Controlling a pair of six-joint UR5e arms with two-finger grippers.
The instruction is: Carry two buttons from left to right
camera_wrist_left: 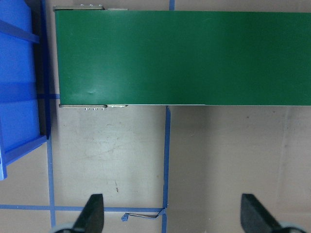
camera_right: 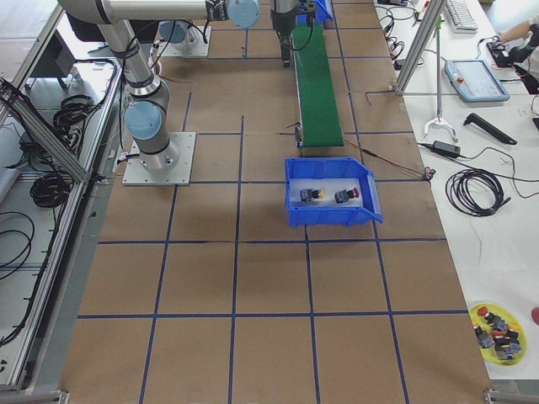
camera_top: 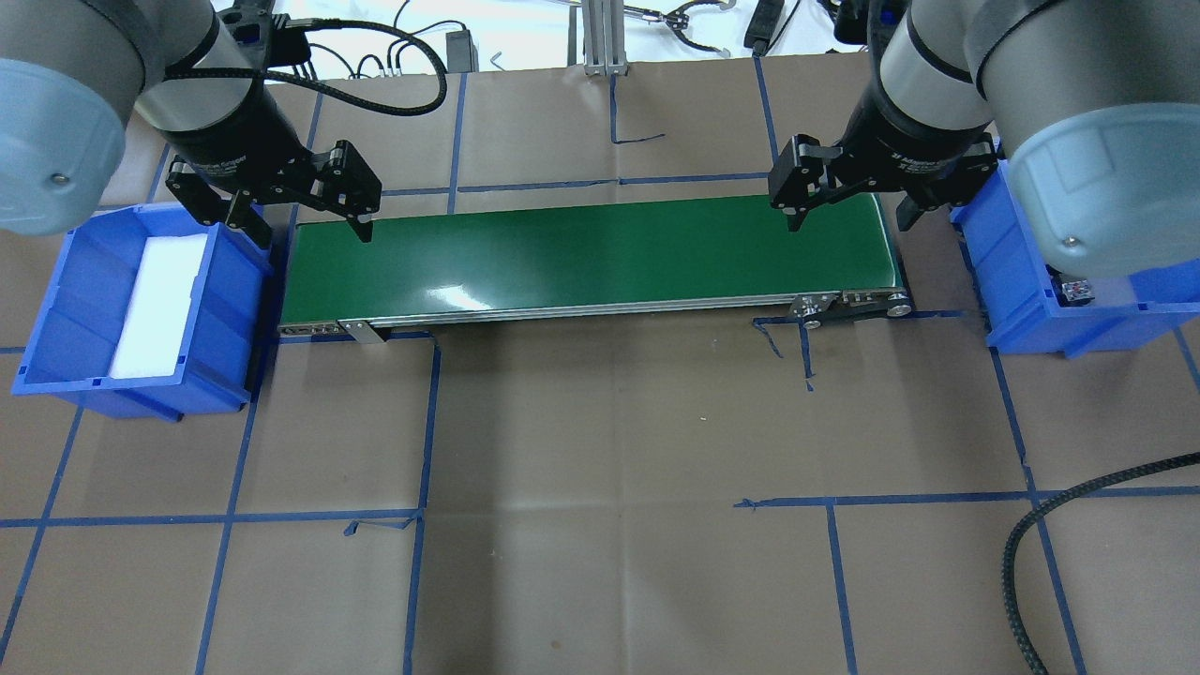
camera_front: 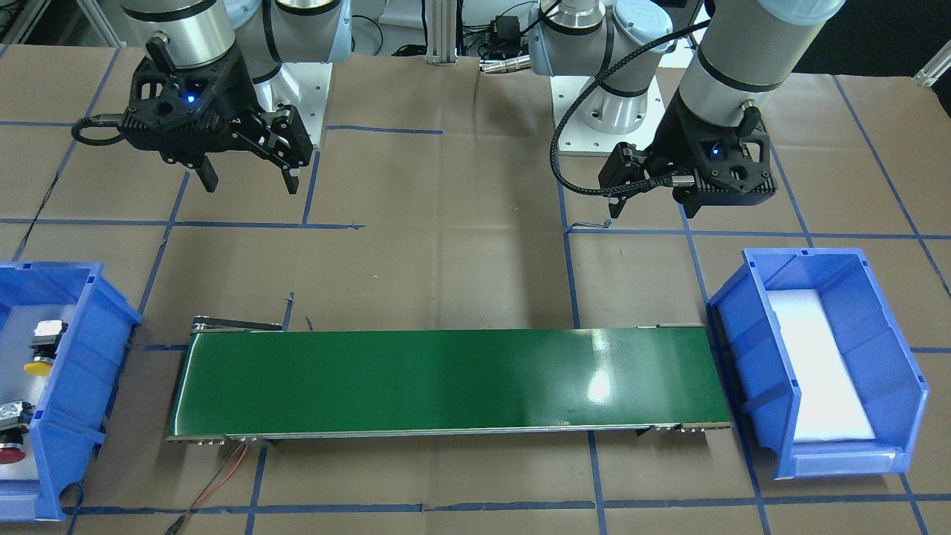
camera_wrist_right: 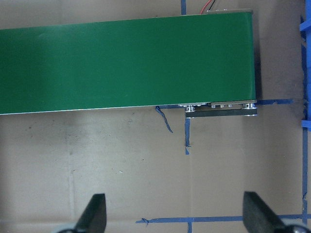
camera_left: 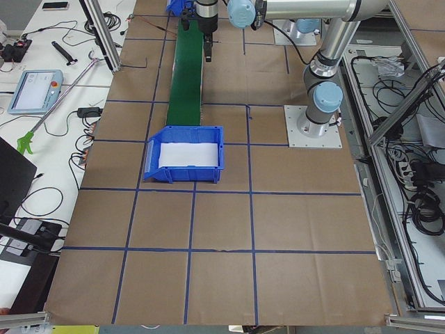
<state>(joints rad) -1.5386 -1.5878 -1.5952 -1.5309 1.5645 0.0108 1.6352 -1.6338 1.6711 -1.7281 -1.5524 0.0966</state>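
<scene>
Overhead exterior view: my left hand [camera_top: 309, 228] at upper left and my right hand [camera_top: 849, 221] at upper right both hang open, gripping nothing, near the green conveyor [camera_top: 591, 253]. The yellow button [camera_front: 39, 351] and red button [camera_front: 10, 440] lie in the blue bin [camera_front: 82, 357] at the front-facing frame's left edge.

Blue bin [camera_left: 182, 174] beside green conveyor [camera_left: 186, 76]

two buttons [camera_front: 43, 345] [camera_front: 11, 440], two bins [camera_front: 74, 357] [camera_front: 743, 349], one belt [camera_front: 446, 379]

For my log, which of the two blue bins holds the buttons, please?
The bin on the robot's right: yellow button and red button lie inside; the left bin shows only white padding.
</scene>
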